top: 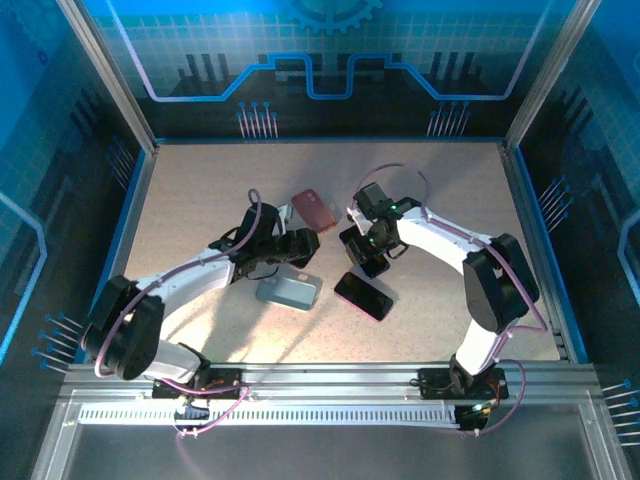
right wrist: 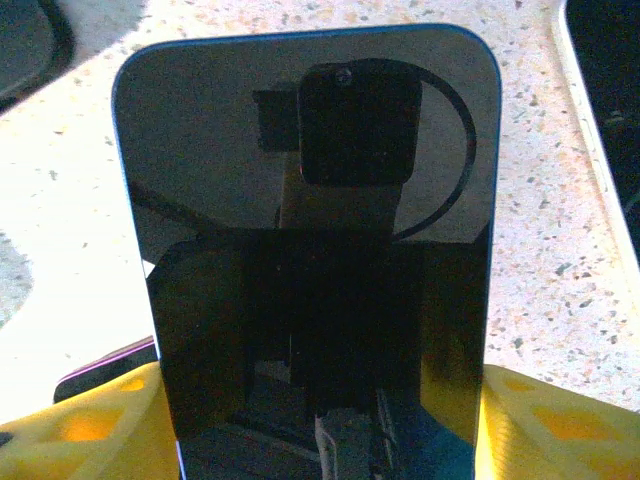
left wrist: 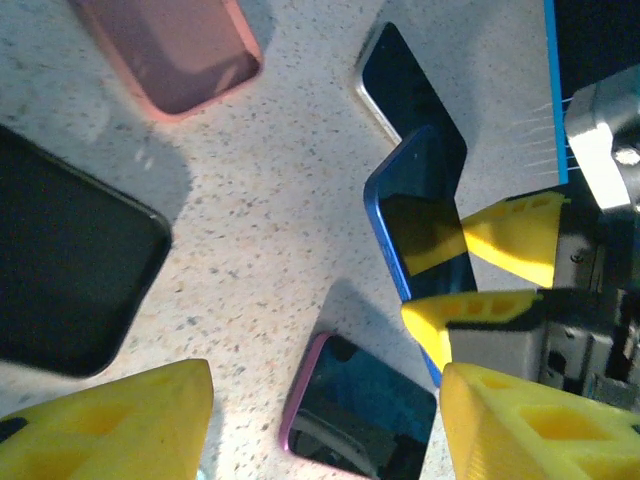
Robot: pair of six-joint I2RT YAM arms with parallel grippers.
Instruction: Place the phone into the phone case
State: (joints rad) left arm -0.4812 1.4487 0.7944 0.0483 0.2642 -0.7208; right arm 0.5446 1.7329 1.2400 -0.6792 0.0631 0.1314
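Right fingers [right wrist: 90, 430] were closed on the phone [right wrist: 320, 250] in the right wrist view. They gripped its two long edges near the middle, so about half of its body stood out free over the bench [right wrist: 530, 200]. I judged that such a grip, even near the middle, could let the smooth phone swivel or slip when it is pressed into a case. It had a blue rim and a dark glossy screen that mirrored the camera.

In the left wrist view the left fingers [left wrist: 110, 425] were wide apart with nothing between them. Around the held phone lay a pink case [left wrist: 170, 45], a silver-edged phone [left wrist: 410, 90], a purple-edged phone [left wrist: 360, 410] and a dark slab [left wrist: 70, 270]; phone or case, I could not tell.

In the top view a grey case [top: 288, 291] lay just beside the left fingers, and a black phone [top: 364, 296] near it. Both arms were close together, so I feared a bump.
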